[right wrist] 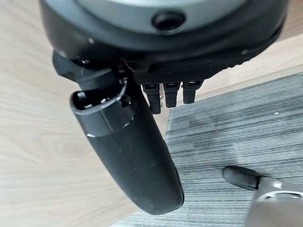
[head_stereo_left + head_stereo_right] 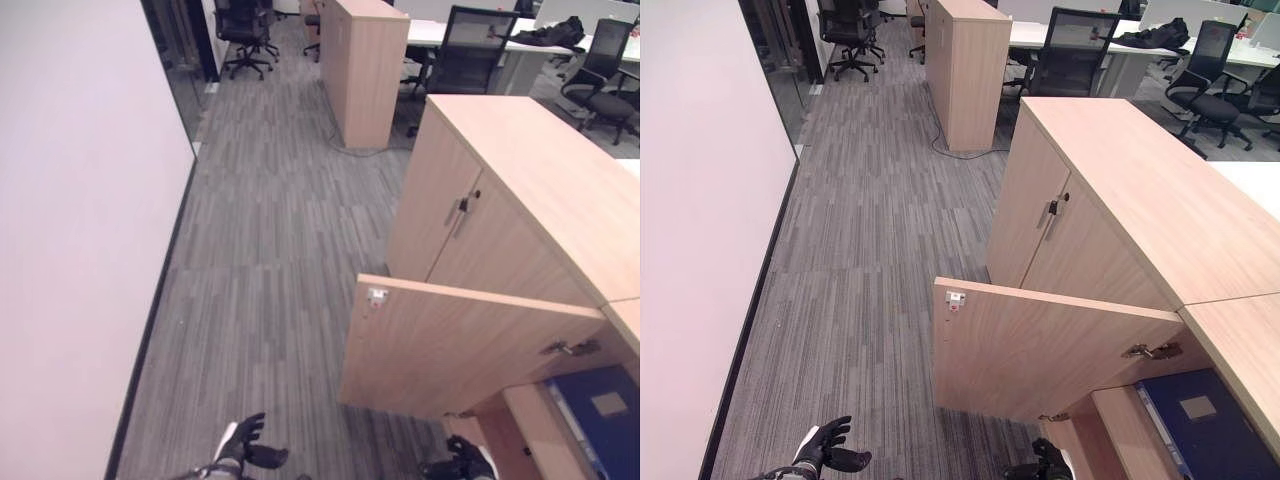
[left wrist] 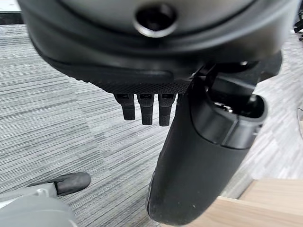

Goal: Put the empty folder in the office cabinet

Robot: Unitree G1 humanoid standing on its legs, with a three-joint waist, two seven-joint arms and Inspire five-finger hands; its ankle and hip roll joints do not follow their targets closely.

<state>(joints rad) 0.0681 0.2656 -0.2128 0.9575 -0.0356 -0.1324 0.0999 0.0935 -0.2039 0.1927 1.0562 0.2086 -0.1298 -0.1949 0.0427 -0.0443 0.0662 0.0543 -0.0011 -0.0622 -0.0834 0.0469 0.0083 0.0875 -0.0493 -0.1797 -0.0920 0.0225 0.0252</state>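
A blue folder (image 2: 598, 412) with a grey label lies flat inside the light-wood office cabinet (image 2: 520, 190), in the low compartment at the lower right. That compartment's door (image 2: 470, 345) stands swung out over the carpet. My left hand (image 2: 246, 445) hangs low over the floor, left of the door, fingers spread and holding nothing; its fingers (image 3: 146, 108) show straight in the left wrist view. My right hand (image 2: 462, 465) is beneath the open door's lower edge, close to the wood, with its fingers (image 1: 170, 93) relaxed and nothing in them.
A white wall (image 2: 80, 220) runs along the left of the grey carpet aisle (image 2: 270, 230). A second wooden cabinet (image 2: 362, 65) stands farther back. Black office chairs (image 2: 470, 50) and white desks (image 2: 520, 45) stand behind.
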